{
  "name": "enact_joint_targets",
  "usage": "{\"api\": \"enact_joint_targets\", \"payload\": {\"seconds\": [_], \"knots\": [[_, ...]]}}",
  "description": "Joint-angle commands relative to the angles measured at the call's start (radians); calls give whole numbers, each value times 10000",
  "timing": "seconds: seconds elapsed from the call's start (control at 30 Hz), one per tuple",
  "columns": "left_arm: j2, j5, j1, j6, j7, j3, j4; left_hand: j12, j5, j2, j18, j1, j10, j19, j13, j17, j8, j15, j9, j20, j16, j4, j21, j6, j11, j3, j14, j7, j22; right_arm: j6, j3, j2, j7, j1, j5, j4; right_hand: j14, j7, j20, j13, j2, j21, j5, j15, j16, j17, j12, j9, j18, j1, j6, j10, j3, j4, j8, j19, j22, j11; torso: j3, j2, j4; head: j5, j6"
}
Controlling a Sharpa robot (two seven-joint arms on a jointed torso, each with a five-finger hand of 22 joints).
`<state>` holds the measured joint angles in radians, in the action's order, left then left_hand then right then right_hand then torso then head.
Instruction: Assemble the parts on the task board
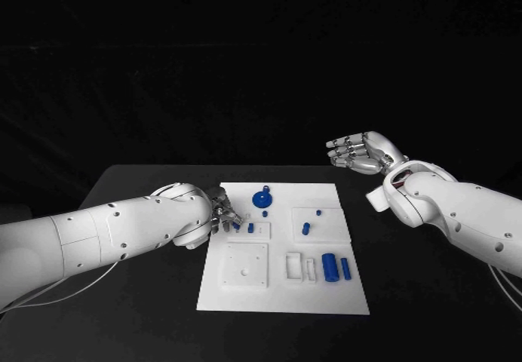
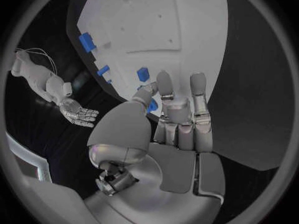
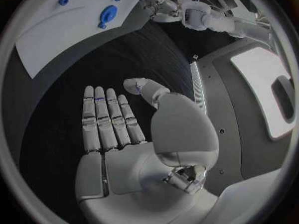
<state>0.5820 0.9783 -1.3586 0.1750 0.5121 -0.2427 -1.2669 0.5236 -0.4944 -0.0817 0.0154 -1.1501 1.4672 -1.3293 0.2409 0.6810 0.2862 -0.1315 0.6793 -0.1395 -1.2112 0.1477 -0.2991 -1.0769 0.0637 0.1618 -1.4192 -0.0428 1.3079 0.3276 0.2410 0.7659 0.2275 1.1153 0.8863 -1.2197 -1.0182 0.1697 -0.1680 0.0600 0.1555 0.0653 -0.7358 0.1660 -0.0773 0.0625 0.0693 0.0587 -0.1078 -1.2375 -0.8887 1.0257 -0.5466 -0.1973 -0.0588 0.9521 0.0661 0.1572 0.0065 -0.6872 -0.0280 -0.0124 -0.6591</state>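
Parts (image 1: 336, 268) lie on the task board (image 1: 285, 298) mid-table in the head view, eight blue pieces by my count, and the left hand (image 1: 221, 212) reaches in over its left edge while the right hand (image 1: 359, 151) hovers beyond its far right corner. From the left wrist, that hand's (image 2: 177, 117) fingertips appear to pinch a small blue piece (image 2: 151, 104) over the board, so I judge an insertion underway, needing careful alignment with a socket. From the right wrist, the right hand (image 3: 112, 119) lies flat, fingers straight, holding nothing.

Black table (image 1: 142, 302) beneath everything.

Blue part (image 2: 151, 104) behind robot hand (image 2: 177, 119)
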Motion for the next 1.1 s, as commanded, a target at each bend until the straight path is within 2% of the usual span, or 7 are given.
{"api": "enact_joint_targets", "payload": {"seconds": [0.03,0.73,0.83,1.1], "knots": [[-14,130,12,-223,-24,5,-11,30,-68,-37,103,-59,491,-60,-8,-6,27,34,1484,41,1,219,-53,-597,59,283,-61,560,186,-147,6,-7,57,-6,0,-1,66,-23,-6,-16,-42,10,-27,13,39,-15,-18,-15,-123,7,57,-69,-21,-42,19,-64,-12,17,-2,-4,3,-27,1],[3,84,28,-534,73,6,-45,32,-66,-41,101,-56,491,-55,-14,8,23,35,1484,40,2,232,-59,-595,58,292,-64,559,185,-159,6,-20,48,-11,5,13,69,-9,-7,-15,-54,10,-34,14,36,-15,-16,-15,-124,14,65,-70,-35,-57,18,-71,-12,26,0,-6,1,-77,-25],[5,65,28,-603,86,6,-42,30,-65,-42,97,-52,492,-51,-23,0,20,36,1485,36,20,257,-64,-595,57,300,-62,557,184,-144,6,-20,40,-11,6,15,69,7,-7,-15,-73,9,-26,16,36,-15,-18,-15,-123,41,71,-72,-22,-32,18,-74,-12,39,2,-6,7,-140,-8],[4,46,29,-727,124,6,-30,30,-65,-42,97,-52,492,-51,-23,0,20,36,1485,36,20,257,-64,-595,57,300,-62,557,184,-138,6,-19,31,-11,6,14,72,8,-7,-15,-71,12,-37,17,36,-15,-17,-15,-125,16,73,-74,-59,-52,18,-74,-11,42,0,-10,6,-140,-26]]}}
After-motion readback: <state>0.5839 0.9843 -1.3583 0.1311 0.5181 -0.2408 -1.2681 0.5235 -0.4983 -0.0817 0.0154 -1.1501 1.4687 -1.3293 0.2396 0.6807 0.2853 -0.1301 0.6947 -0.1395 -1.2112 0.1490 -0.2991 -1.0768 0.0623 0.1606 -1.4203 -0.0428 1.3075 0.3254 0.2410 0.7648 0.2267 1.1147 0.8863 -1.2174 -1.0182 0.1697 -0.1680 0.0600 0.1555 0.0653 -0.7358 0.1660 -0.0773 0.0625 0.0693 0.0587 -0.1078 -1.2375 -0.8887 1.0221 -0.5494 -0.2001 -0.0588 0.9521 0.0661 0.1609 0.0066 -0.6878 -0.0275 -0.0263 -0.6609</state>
